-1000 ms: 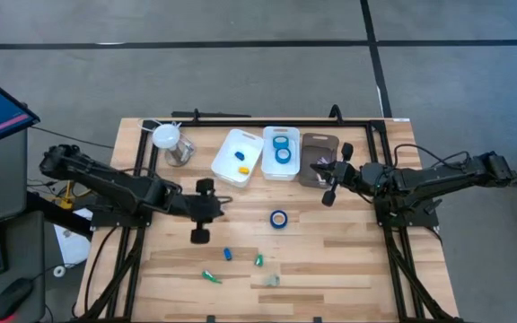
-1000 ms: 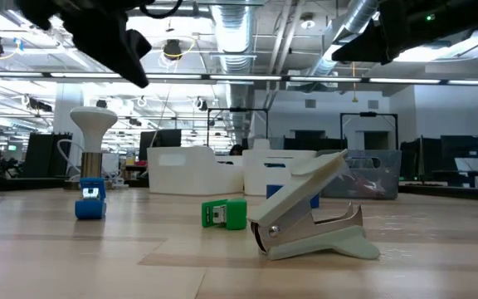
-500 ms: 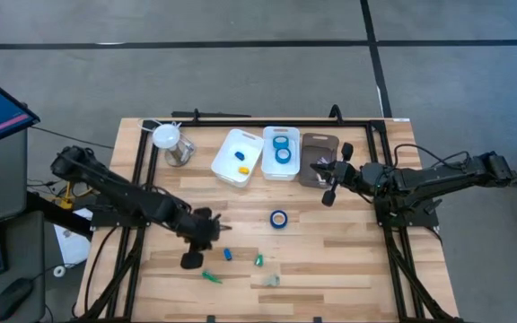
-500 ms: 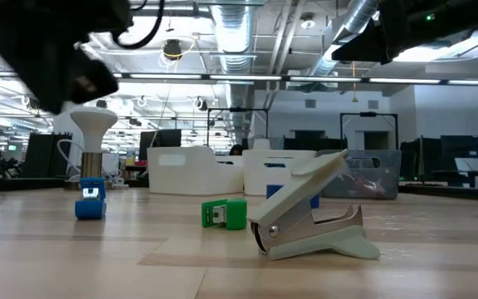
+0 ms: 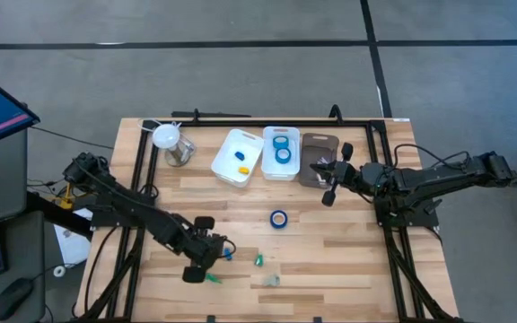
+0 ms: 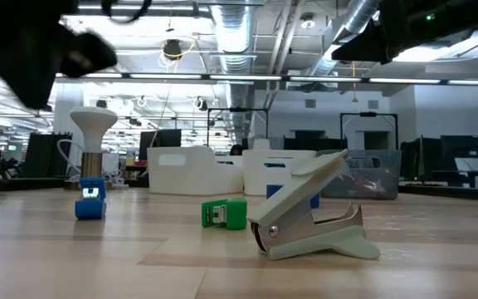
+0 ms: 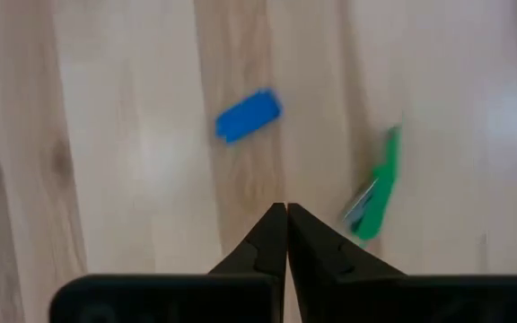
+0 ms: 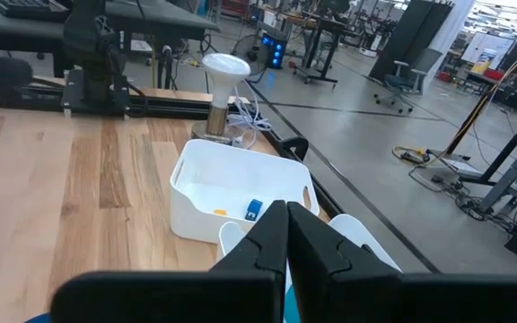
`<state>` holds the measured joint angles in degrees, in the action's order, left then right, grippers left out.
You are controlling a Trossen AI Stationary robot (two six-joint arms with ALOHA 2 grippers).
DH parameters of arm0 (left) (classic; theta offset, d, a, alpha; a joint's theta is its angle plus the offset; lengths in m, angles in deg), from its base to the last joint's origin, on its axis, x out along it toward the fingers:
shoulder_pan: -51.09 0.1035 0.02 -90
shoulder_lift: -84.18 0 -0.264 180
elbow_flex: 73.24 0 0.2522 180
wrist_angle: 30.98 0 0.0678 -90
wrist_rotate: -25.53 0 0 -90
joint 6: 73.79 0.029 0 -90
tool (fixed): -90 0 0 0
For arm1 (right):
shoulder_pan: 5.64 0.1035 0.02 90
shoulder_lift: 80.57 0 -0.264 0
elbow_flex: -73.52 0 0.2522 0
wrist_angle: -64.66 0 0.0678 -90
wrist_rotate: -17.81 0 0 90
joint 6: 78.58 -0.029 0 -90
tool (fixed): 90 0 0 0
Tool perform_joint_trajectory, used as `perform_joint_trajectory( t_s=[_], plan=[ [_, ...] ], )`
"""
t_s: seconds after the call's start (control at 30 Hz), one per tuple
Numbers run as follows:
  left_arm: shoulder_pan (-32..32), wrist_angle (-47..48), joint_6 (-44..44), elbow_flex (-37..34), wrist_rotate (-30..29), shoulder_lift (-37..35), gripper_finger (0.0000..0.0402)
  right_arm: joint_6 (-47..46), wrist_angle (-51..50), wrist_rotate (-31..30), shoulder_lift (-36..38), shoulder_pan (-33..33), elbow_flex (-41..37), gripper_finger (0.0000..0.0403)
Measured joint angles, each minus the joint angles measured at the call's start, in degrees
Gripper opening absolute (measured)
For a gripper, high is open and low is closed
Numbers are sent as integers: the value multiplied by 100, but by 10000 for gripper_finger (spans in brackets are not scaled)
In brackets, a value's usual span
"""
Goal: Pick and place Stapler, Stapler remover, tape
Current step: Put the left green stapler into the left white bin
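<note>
One blue tape roll (image 5: 278, 218) lies flat on the table; two more (image 5: 283, 148) sit in the middle white bin. A small blue stapler (image 5: 227, 254) (image 6: 90, 199) (image 7: 248, 115), a green stapler (image 5: 258, 260) (image 6: 225, 213), another green piece (image 5: 212, 278) (image 7: 375, 188) and a pale green staple remover (image 5: 272, 281) (image 6: 314, 216) lie near the table's near edge. My left gripper (image 5: 215, 248) (image 7: 287, 208) hovers shut above the wood just left of the blue stapler, touching nothing. My right gripper (image 5: 315, 169) (image 8: 285, 206) waits shut over the grey bin.
Three bins stand in a row near the far edge: a white one (image 5: 238, 157) (image 8: 240, 193) holding a yellow and a blue piece, the tape bin (image 5: 281, 169), and a grey one (image 5: 317, 144). A white lamp-like object (image 5: 170, 141) stands at far left.
My left gripper has swung from the table's left middle toward the near edge, ending beside the small blue stapler and the green piece, with its fingers shut. Nothing on the table has moved.
</note>
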<state>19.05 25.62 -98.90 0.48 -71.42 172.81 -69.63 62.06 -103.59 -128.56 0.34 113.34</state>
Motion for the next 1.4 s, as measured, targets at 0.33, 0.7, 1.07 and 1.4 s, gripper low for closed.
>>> perform_joint_trajectory(
  t_s=[0.33, 0.7, 1.07, 1.4],
  plan=[
    [-614, 524, -524, 601, -847, 115, 2, -419, 1, 3, 0, 0, 0, 0],
    [-1222, 1148, -257, 1001, -501, 1123, 2, -903, -3, 4, 0, 0, 0, 0],
    [-1351, 892, -181, 1453, -954, 1425, 2, -1018, -115, 4, -17, 0, 0, 0],
    [-1192, 874, 229, 1504, -345, 1710, 11, -1054, -323, 4, -15, 0, 2, 0]
  ],
)
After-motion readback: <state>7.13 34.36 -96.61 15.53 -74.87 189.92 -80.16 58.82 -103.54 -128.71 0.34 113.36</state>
